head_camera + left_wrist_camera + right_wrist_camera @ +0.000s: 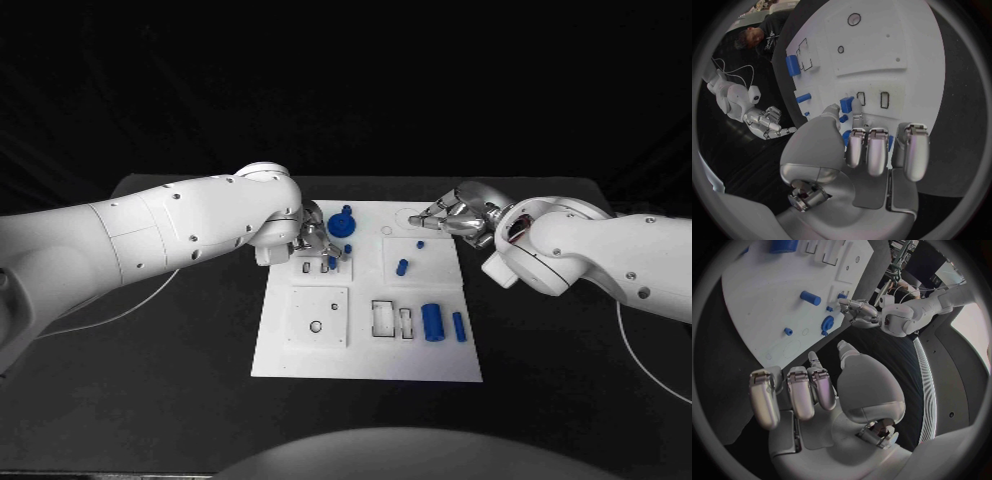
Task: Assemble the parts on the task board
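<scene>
Head view — blue parts on task board

The head camera sits above the robot and looks down on the desk, with the whole task board near the centre of its field.

The left wrist camera sits behind the left hand and looks along its fingers at the board from close range.

The right wrist camera sits behind the right hand and faces across the board toward the opposite arm.

All three views share the board. Each wrist view also takes in the other hand, the right hand in one and the left hand in the other.
</scene>
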Motion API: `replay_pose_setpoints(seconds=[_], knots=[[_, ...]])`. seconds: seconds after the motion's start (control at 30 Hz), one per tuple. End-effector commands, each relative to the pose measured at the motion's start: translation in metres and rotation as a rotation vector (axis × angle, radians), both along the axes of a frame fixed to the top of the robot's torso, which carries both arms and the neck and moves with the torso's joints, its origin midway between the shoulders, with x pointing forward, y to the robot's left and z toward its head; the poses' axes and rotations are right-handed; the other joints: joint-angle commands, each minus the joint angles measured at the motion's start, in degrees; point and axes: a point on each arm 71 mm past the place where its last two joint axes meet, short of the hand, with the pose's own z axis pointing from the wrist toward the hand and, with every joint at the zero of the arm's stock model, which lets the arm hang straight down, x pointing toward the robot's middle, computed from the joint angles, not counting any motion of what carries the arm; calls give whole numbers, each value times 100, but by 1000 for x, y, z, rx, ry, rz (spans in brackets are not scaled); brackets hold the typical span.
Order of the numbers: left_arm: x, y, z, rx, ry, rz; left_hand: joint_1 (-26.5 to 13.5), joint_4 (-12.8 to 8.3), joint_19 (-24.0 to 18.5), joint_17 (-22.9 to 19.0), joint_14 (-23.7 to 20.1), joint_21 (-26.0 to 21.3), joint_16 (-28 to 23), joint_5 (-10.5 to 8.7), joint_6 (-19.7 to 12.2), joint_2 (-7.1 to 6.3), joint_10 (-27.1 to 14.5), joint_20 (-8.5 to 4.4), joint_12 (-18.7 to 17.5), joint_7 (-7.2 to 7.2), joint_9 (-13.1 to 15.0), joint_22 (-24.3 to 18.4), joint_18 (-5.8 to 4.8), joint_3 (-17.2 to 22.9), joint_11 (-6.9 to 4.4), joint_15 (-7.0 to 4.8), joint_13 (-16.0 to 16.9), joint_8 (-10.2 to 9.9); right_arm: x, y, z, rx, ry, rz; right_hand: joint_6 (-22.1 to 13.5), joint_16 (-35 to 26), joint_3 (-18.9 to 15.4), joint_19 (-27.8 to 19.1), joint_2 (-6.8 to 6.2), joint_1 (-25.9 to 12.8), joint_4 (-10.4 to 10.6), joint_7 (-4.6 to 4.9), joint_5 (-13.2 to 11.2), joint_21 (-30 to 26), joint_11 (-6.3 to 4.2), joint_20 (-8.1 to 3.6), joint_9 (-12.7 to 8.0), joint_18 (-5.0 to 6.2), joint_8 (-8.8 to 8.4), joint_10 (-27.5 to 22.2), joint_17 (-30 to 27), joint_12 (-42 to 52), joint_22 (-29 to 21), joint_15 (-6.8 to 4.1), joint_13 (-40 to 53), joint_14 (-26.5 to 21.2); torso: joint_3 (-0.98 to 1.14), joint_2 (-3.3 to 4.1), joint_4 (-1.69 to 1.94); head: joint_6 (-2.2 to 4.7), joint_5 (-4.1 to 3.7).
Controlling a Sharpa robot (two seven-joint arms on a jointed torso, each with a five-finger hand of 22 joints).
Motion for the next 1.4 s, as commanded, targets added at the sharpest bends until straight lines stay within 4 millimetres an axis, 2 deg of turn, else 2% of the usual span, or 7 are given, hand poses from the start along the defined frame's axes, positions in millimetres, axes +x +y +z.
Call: replay_pose_setpoints(seconds=[0.03, 0.4, 0.57, 0.67, 0.77, 1.0, 1.4], knots=[[-2, -4, 0, -8, 16, -22, 61, -3, 613, 1508, 597, 14, 15, 51, -38, 12, 596, -38, 14, -2, 17, 1510, -85, -29, -26, -26, 1508, 1, 0, 1, -1, -12, 1, 9, 14, 23, -21, 600, 43, -8, 13, 7, 10, 26, 41, 34, 5, -38, 39, 601, 1509, 23, 1507, 38, 1508, 597, 2, 1, 0, -4, 5], [-2, -5, -1, -7, 23, -26, 111, -9, 613, 1508, 597, 14, 15, 100, -29, 18, 596, -40, 14, -14, 49, 1510, -85, -21, -35, -29, 1508, 2, 0, 1, -1, -13, 1, 9, 14, 23, -21, 600, 43, -8, 13, 7, 10, 26, 41, 34, 5, -38, 39, 601, 1509, 23, 1507, 38, 1508, 597, -2, 5, 0, -17, -2], [-3, -5, -1, -6, 26, -26, 254, -13, 613, 1508, 597, 14, 15, 121, -18, 65, 596, -44, 14, -38, 98, 1510, -85, 30, -58, -38, 1508, -4, 0, 0, -1, -14, 0, 7, 13, 23, -23, 600, 48, -1, 12, 10, 9, 26, 44, 36, 5, -38, 40, 601, 1509, 23, 1507, 40, 1508, 597, -3, 3, 3, -21, -12], [-3, -5, -1, -6, 27, -26, 483, -23, 613, 1508, 597, 14, 15, 140, -13, 103, 596, -51, 14, -62, 149, 1510, -85, 113, -81, -49, 1508, -19, 0, 0, -1, -14, -1, 7, 13, 23, -24, 600, 48, 0, 12, 10, 9, 26, 44, 36, 5, -38, 40, 601, 1509, 23, 1507, 40, 1508, 597, 0, 3, 4, -28, -7], [-3, -5, -1, -7, 28, -27, 709, -26, 613, 1508, 597, 14, 15, 225, 8, 106, 596, -57, 14, -83, 193, 1510, -85, 193, -102, -61, 1508, -33, 0, 0, -1, -14, -2, 6, 16, 23, -23, 600, 54, 4, 12, 10, 9, 26, 44, 37, 6, -38, 42, 601, 1509, 23, 1507, 41, 1508, 597, -1, 4, 5, -30, -14], [-3, -5, -1, -14, 24, -28, 1112, -33, 613, 1508, 597, 14, 15, 588, 52, 48, 596, -66, 14, -113, 272, 1510, -85, 343, -132, -82, 1508, -76, 0, 0, -1, -15, -4, 4, 21, 23, -23, 600, 62, 10, 12, 9, 9, 26, 45, 38, 8, -38, 45, 601, 1509, 23, 1507, 42, 1508, 597, -3, 3, 3, -42, -19], [-2, 0, 0, -30, 9, -13, 1377, -38, 613, 1508, 597, 14, 15, 634, 155, 5, 596, -69, 14, -144, 323, 1510, -85, 464, -162, -95, 1508, -111, 0, -3, -1, -18, -4, -1, 27, 23, -23, 600, 70, 16, 12, 9, 10, 26, 45, 40, 9, -38, 49, 601, 1509, 23, 1507, 43, 1508, 597, 0, 0, 6, -42, -27]])
